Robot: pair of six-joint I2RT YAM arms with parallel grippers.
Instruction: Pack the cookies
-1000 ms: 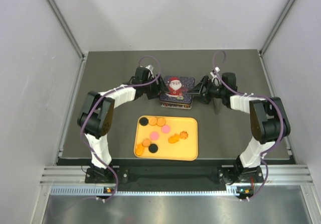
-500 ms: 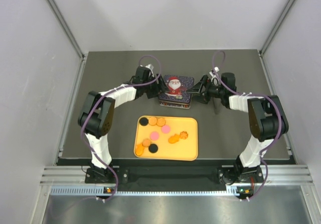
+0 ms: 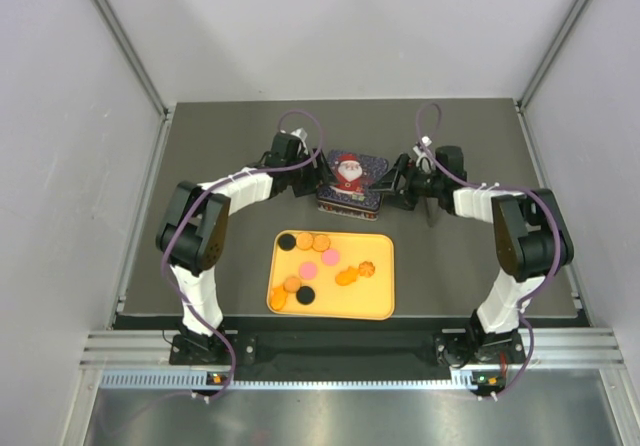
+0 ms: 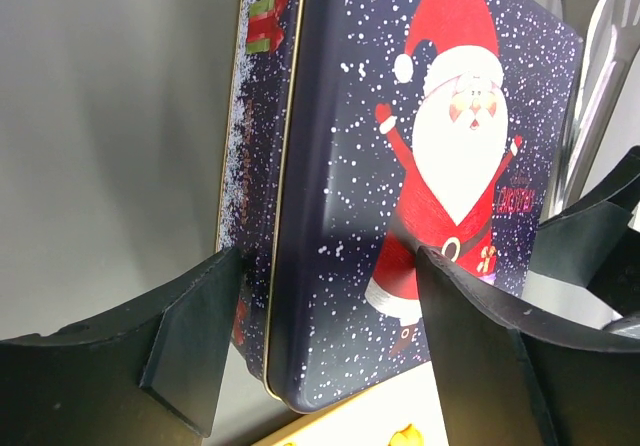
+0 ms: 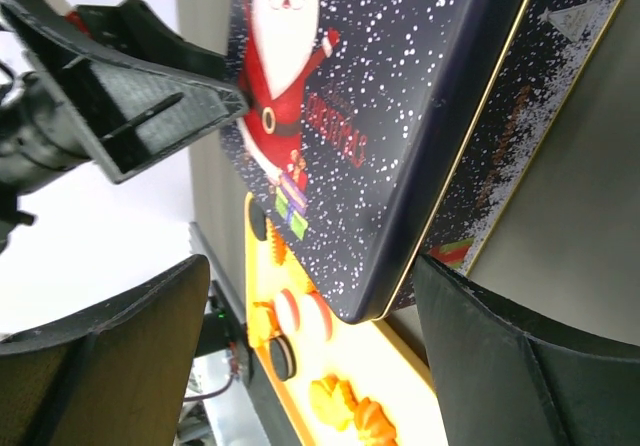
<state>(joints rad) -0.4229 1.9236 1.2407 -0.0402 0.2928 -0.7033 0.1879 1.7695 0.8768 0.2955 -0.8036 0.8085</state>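
Note:
Several round cookies (image 3: 318,262), orange, pink and black, lie on a yellow tray (image 3: 378,304) at the table's front middle. Behind it stands a dark blue tin (image 3: 351,182) with a Santa lid. My left gripper (image 3: 318,179) is open at the tin's left end; its fingers (image 4: 190,336) straddle the tin's near left corner (image 4: 330,266). My right gripper (image 3: 392,183) is open at the tin's right end, its fingers (image 5: 480,356) straddling the tin's corner (image 5: 400,206). The right wrist view also shows cookies (image 5: 290,316) on the tray below the tin.
Grey side walls enclose the dark table (image 3: 240,136). The tray's back edge lies close to the tin's front side. The other arm's gripper (image 5: 120,116) shows past the tin in the right wrist view.
The right gripper has moved slightly down at the tin's right end; the left gripper has not moved. The tin has turned slightly; the cookies have not moved.

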